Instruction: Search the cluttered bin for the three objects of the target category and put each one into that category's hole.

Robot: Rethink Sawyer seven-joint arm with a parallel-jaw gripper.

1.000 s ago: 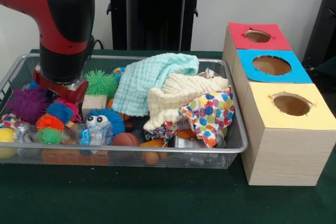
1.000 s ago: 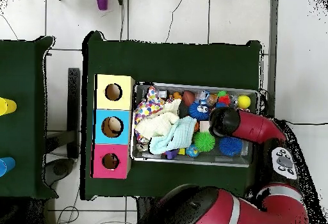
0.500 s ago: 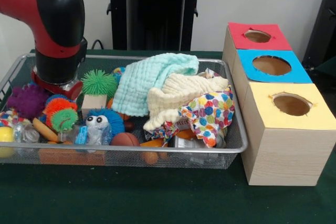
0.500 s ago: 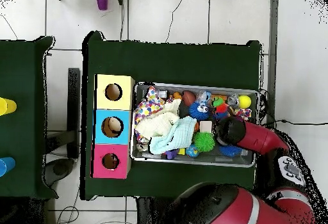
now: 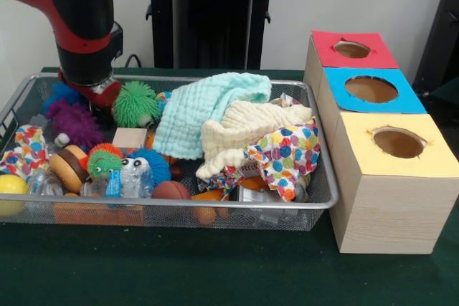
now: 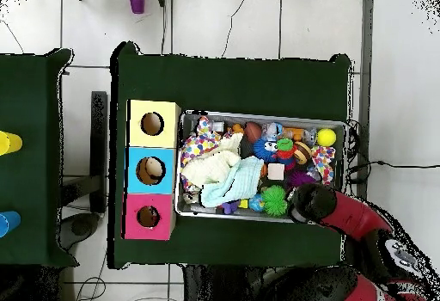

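My gripper (image 5: pixel 97 94) sits low over the wire bin's (image 5: pixel 215 209) back corner, beside the green spiky ball (image 5: pixel 136 104); grip state, I can't tell.

Bin (image 5: pixel 324 198) crowded throughout, cloths (image 5: pixel 215 116) heaped mid-bin; box holes (image 5: pixel 372 89) unobstructed above

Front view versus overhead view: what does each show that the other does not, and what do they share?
Only the front view shows the light wooden side walls of the yellow box and the black stand behind the bin. Only the overhead view shows the tiled floor, a purple cup on it, and a second green table with yellow and blue cups at its edge. Both show the wire bin of toys, the mint cloth, the three boxes with holes, and the red and black arm at the bin's end farthest from the boxes.
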